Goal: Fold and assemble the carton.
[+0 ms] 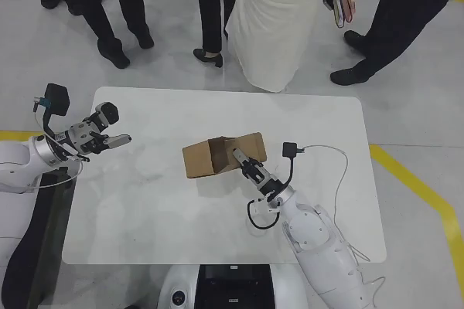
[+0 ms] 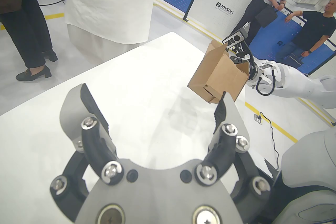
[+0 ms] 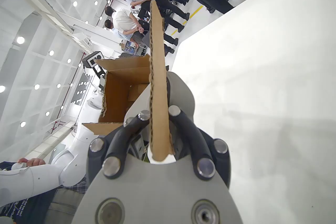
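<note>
Carton (image 1: 209, 157) at mid-surface (image 1: 178, 224), open-ended, partly folded. Right jaws closed on 1 flap (image 3: 157, 64). Left jaws open, well apart, near the surface edge.

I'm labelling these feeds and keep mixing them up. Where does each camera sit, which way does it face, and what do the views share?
Top view: above the arms, looking down at the white table, the carton and both arms.
Left wrist view: on the left wrist, looking across the table past the open left hand toward the carton.
Right wrist view: on the right wrist, looking along the right hand, shut on a carton flap.
Shared: all three show the carton and table.
</note>
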